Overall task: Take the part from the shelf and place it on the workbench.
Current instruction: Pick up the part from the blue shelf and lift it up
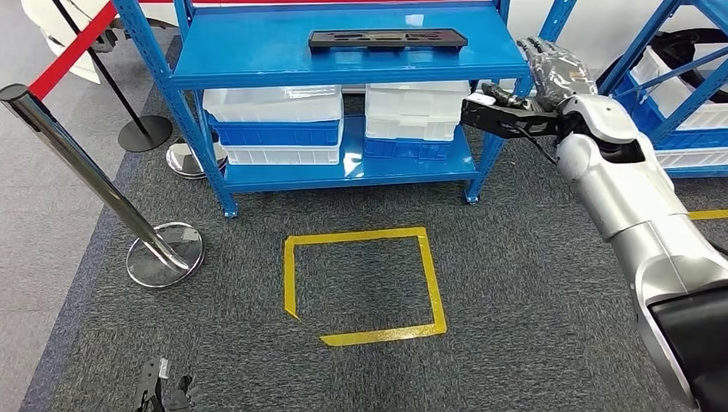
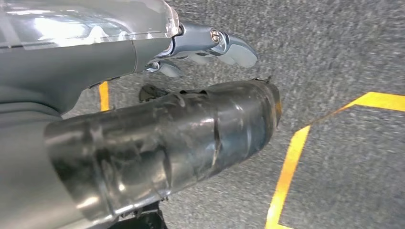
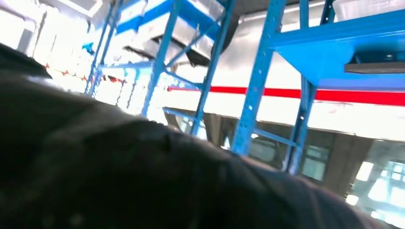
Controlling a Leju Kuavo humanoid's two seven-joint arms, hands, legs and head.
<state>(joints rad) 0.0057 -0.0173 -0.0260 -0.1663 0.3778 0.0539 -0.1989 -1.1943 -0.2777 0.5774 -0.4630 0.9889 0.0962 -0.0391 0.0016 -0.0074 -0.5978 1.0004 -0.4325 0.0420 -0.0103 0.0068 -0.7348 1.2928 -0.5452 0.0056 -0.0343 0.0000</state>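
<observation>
The part [image 1: 388, 39] is a long flat black piece with cut-outs, lying on the upper board of the blue shelf [image 1: 257, 64]. My right hand [image 1: 556, 73] is raised beside the shelf's right front post, to the right of the part and apart from it, with its fingers stretched out and nothing in them. My left hand [image 1: 165, 393] hangs low at the bottom left over the carpet. In the left wrist view, the left hand [image 2: 200, 47] is over the grey floor with its fingers apart and holds nothing.
White and blue bins [image 1: 276, 124] fill the shelf's lower board. A yellow tape square [image 1: 433, 283] marks the carpet in front of it. Chrome stanchions [image 1: 163, 253] with a red belt stand at the left. A second blue rack [image 1: 687, 94] stands at the right.
</observation>
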